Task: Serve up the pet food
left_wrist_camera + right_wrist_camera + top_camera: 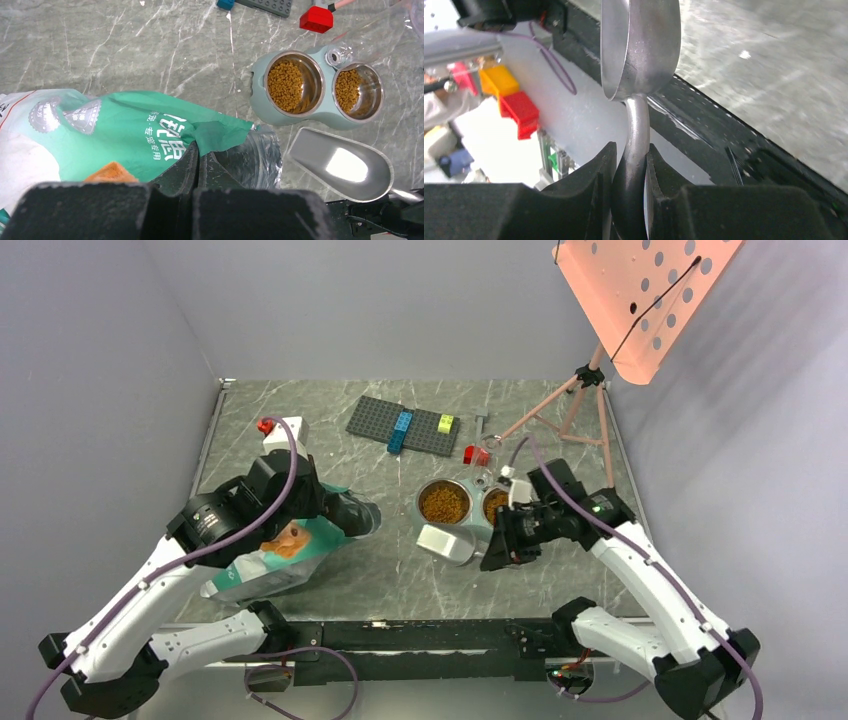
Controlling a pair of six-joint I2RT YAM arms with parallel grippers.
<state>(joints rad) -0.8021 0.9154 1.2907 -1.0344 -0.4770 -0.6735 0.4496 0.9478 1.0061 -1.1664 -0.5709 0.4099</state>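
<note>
Shiny metal scoop [342,165]; seemingly matt pet food [285,85]

Your left gripper [360,516], at nine o'clock, pinches the pouch [262,573]; your right gripper [494,554], at three, clamps the scoop [445,543] handle.

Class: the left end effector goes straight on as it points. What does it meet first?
The left end effector is shut on the pouch; beyond it, probably the grey table top, depth unclear.

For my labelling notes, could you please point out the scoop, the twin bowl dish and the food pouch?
Scoop [345,167]: left wrist view, middle of its shiny hollow.
Twin bowl dish [305,120]: left wrist view, its grey-green front wall.
Food pouch [135,127]: left wrist view, green printed face.
</note>
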